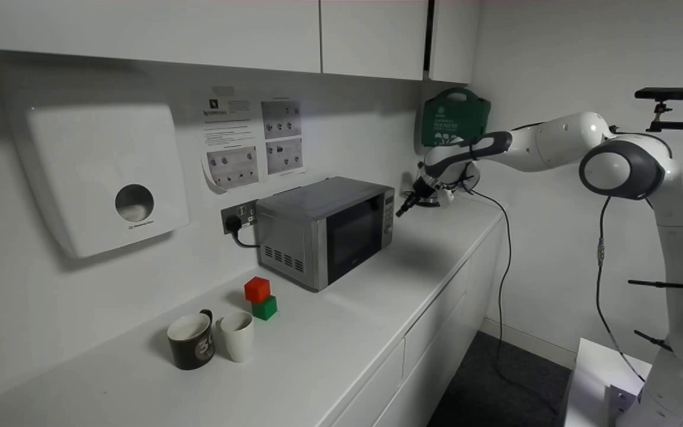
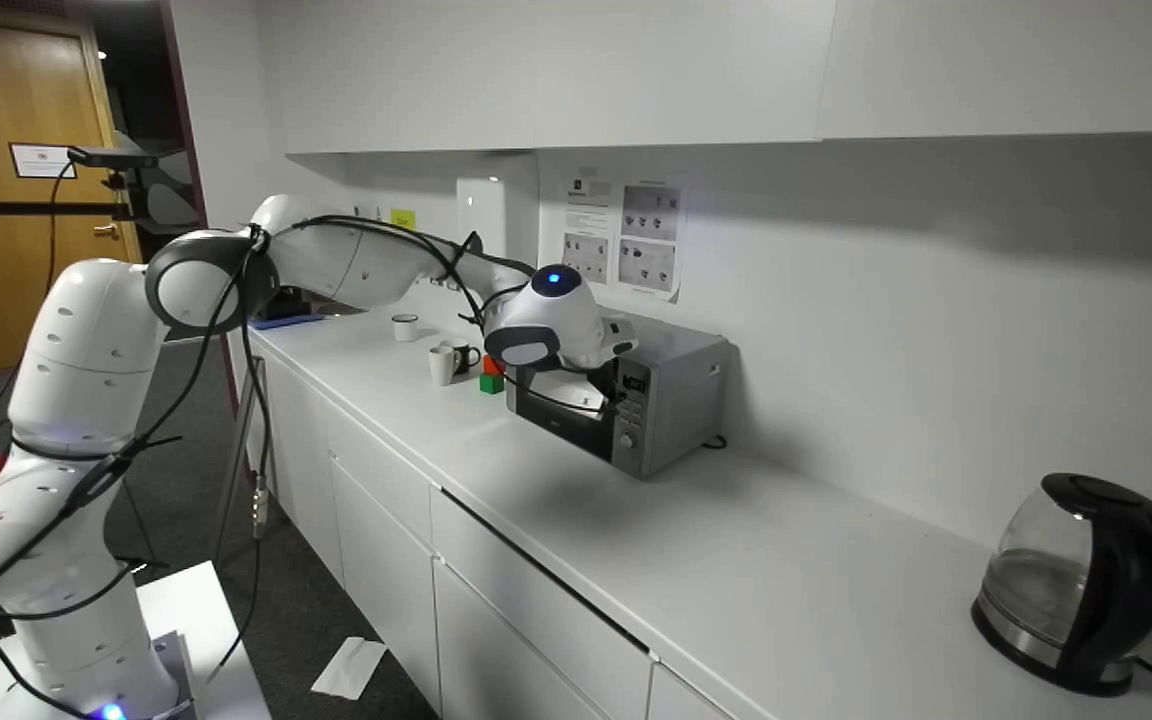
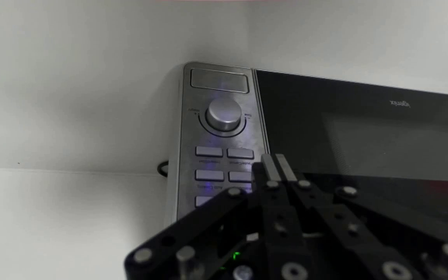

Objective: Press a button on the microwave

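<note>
The grey-silver microwave (image 1: pixel 325 234) stands on the counter against the wall, and it also shows in an exterior view (image 2: pixel 691 390) and upside down in the wrist view (image 3: pixel 263 116). Its control strip has a round knob (image 3: pixel 224 113) and several silver buttons (image 3: pixel 209 151). My gripper (image 1: pixel 399 213) is just off the control-strip end of the front, pointing down toward it. In the wrist view its fingertips (image 3: pixel 273 158) are together with nothing between them, overlapping the strip's edge beside the dark door. The fingers cover some lower buttons. Contact with the microwave cannot be told.
On the white counter (image 1: pixel 318 332) are a dark mug (image 1: pixel 191 350), a white cup (image 1: pixel 238 338), a red cube (image 1: pixel 257 289) touching a green cube (image 1: pixel 265 308), and a glass kettle (image 2: pixel 1066 580). Upper cabinets (image 1: pixel 169 29) overhang the counter. A green first aid box (image 1: pixel 454 115) hangs behind the arm.
</note>
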Robot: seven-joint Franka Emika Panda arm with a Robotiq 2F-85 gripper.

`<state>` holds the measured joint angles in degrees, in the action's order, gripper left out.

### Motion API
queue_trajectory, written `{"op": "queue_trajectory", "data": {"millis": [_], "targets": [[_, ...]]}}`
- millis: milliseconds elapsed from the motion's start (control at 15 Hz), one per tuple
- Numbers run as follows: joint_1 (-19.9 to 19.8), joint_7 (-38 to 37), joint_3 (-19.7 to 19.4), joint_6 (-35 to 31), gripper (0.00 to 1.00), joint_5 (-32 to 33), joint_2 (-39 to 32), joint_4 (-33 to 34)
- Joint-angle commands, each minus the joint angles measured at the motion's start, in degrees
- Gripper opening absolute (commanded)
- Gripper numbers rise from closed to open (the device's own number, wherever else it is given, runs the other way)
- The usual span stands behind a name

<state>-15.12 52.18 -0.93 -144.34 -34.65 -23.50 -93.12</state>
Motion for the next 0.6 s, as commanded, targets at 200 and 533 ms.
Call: {"op": "queue_trajectory", "data": {"millis": [200,533], "targets": [[-1.7,-0.3,1.3,-0.8,0.0,0.8,-1.5,1.2],[-1.8,-1.4,1.2,-1.6,0.0,1.5,-3.3,2.1]]}}
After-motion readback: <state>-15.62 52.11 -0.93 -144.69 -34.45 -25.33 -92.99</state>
